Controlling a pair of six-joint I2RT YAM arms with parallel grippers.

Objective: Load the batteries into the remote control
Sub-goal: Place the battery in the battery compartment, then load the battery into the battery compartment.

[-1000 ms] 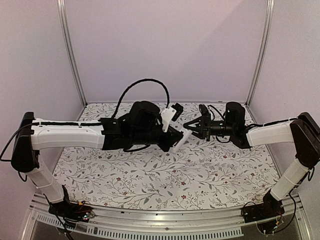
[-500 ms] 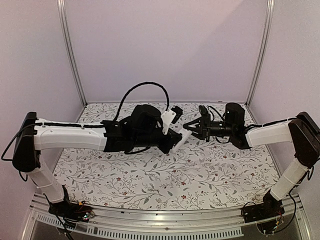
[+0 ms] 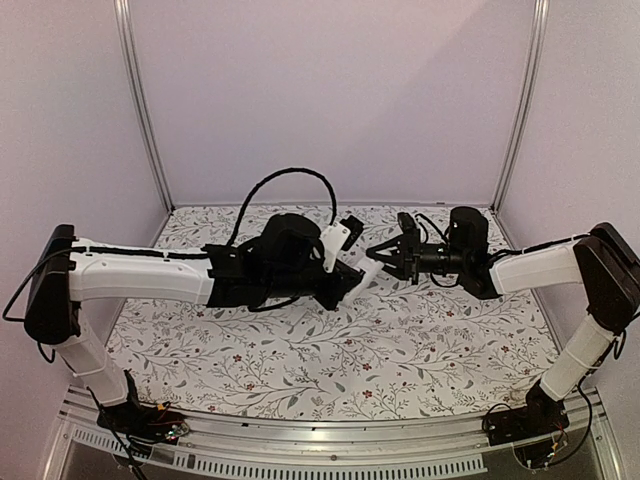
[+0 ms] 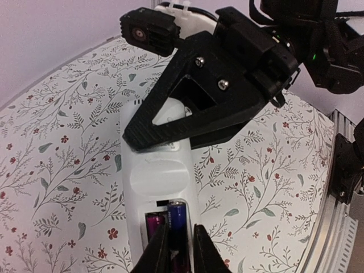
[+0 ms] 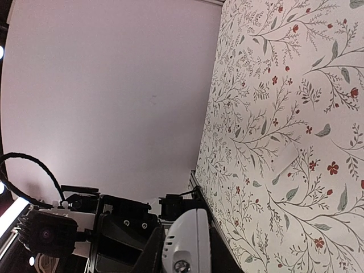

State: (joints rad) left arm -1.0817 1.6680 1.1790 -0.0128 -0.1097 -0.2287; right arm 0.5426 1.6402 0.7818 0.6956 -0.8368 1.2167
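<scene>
Above the worktop | my right end effector clamps the remote control; left end effector straddles one of the batteries in its bay, pinching or clear I cannot tell | risk: a crooked retreat drags that cell out

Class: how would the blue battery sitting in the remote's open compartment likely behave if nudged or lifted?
The blue battery is a smooth round cylinder, so it would probably roll or slip if freed; the remote control's compartment likely cradles it. It looks rigid, unlikely to bend if the left pincer squeezes it. Being small, it is probably light.
</scene>
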